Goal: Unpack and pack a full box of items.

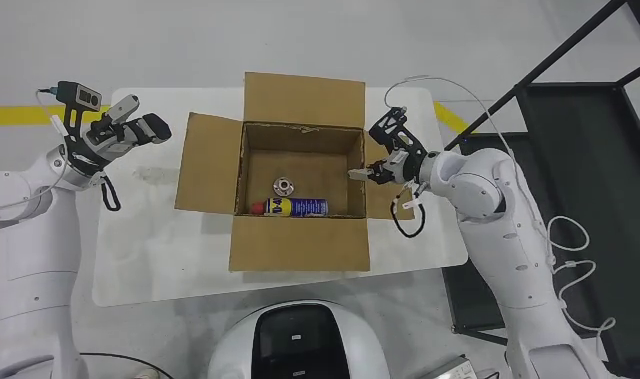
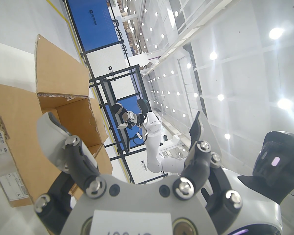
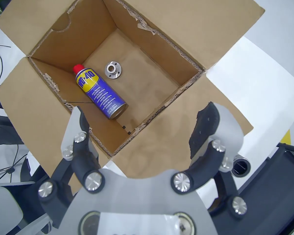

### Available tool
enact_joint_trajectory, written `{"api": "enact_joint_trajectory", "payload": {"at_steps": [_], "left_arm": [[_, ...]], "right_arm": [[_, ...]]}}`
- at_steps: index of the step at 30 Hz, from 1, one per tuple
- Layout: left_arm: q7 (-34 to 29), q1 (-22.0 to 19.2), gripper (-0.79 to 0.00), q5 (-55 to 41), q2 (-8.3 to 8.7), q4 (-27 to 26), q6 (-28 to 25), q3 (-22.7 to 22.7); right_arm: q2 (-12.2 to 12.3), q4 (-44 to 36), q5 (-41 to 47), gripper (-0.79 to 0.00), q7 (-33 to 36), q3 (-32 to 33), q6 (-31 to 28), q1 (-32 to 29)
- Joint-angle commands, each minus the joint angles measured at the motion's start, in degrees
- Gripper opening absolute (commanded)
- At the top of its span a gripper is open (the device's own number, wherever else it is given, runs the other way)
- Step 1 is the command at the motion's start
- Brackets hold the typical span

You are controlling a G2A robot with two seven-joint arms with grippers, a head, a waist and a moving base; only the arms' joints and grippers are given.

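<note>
The left pincer (image 1: 140, 121) hangs open and empty over the far left corner of the white table (image 1: 140, 249), well apart from the open brown cardboard box (image 1: 205, 174) at the table's middle. Inside, the blue spray can with a red cap (image 3: 100, 91) lies on its side along the box's near wall, with a small round metal flange (image 3: 113, 70) just beside it. The right pincer (image 3: 142, 113), spread and empty above the box's right edge, would best drop clear of that wall and close across the can's body.
</note>
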Motion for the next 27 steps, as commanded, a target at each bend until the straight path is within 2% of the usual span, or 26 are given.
{"api": "enact_joint_trajectory", "payload": {"at_steps": [1,10,13,18,23,27], "left_arm": [[0.0,0.0,0.000,0.0,0.00,0.0,0.0,0.0],[0.0,0.0,0.000,0.0,0.00,0.0,0.0,0.0],[0.0,0.0,0.000,0.0,0.00,0.0,0.0,0.0],[0.0,0.0,0.000,0.0,0.00,0.0,0.0,0.0],[0.0,0.0,0.000,0.0,0.00,0.0,0.0,0.0],[0.0,0.0,0.000,0.0,0.00,0.0,0.0,0.0]], "right_arm": [[0.0,0.0,0.0,0.000,0.0,0.1,0.0,0.0],[0.0,0.2,-0.1,0.000,-0.1,0.0,-0.1,-0.1],[-0.1,2.2,-0.5,0.000,-1.4,-2.8,-2.1,1.7],[-2.0,12.3,-0.8,0.000,-3.6,-15.3,-5.3,12.4],[-5.5,24.2,-3.3,0.000,-5.0,-29.9,-7.9,23.0],[-8.3,33.3,-5.9,0.000,-9.1,-37.2,-7.3,28.9]]}}
